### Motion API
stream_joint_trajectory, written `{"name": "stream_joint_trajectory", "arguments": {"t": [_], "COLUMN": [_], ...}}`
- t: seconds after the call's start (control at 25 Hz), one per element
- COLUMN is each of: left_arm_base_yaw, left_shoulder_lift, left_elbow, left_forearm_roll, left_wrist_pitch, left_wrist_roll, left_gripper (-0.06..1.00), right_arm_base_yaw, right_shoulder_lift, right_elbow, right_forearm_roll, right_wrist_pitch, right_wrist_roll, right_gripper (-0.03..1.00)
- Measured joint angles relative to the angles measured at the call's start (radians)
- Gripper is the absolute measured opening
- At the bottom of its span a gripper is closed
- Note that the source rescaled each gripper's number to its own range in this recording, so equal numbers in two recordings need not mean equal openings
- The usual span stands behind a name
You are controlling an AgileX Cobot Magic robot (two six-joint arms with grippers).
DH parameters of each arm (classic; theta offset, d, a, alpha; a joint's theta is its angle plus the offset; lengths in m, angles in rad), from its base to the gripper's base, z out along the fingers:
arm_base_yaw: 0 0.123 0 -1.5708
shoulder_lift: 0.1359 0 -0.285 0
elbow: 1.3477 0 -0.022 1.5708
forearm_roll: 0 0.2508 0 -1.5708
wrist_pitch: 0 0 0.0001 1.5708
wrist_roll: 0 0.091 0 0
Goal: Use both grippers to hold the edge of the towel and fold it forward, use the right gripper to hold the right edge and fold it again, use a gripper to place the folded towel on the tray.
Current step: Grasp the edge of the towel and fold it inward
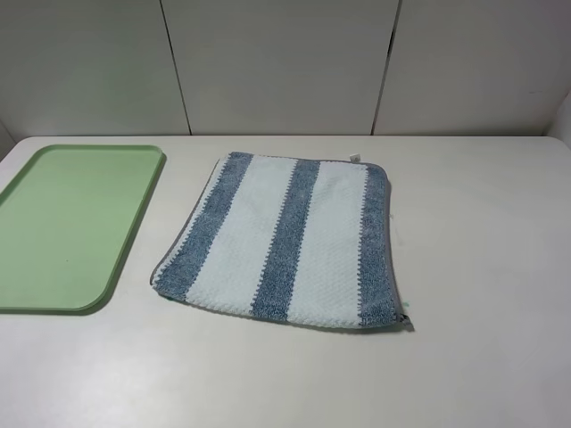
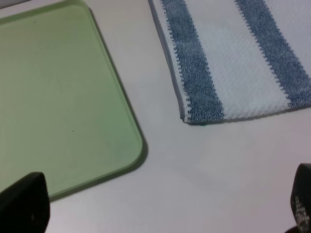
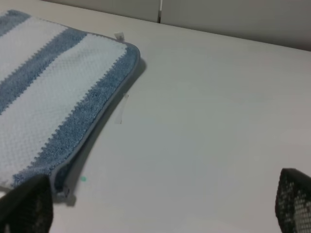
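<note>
A blue-and-white striped towel lies flat on the white table, its stripes running front to back. It also shows in the left wrist view and the right wrist view. A green tray lies empty to the left of the towel, also in the left wrist view. Neither gripper shows in the exterior view. My left gripper is open and empty, off the towel's front left corner. My right gripper is open and empty, off the towel's right edge.
The white table ends at a pale panelled wall behind the towel. A small white tag sticks out at the towel's far right corner. Bare table lies between the tray and the towel.
</note>
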Motion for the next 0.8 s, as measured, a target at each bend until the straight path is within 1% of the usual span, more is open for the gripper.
{"name": "stream_joint_trajectory", "arguments": {"t": [0.8], "left_arm_base_yaw": [0.000], "left_shoulder_lift": [0.000], "left_elbow": [0.000], "left_forearm_roll": [0.000], "left_wrist_pitch": [0.000], "left_wrist_roll": [0.000], "left_gripper": [1.00], "right_arm_base_yaw": [0.000], "right_shoulder_lift": [0.000], "right_elbow": [0.000], "right_forearm_roll": [0.000], "right_wrist_pitch": [0.000], "right_wrist_roll": [0.000], "right_gripper": [1.00]}}
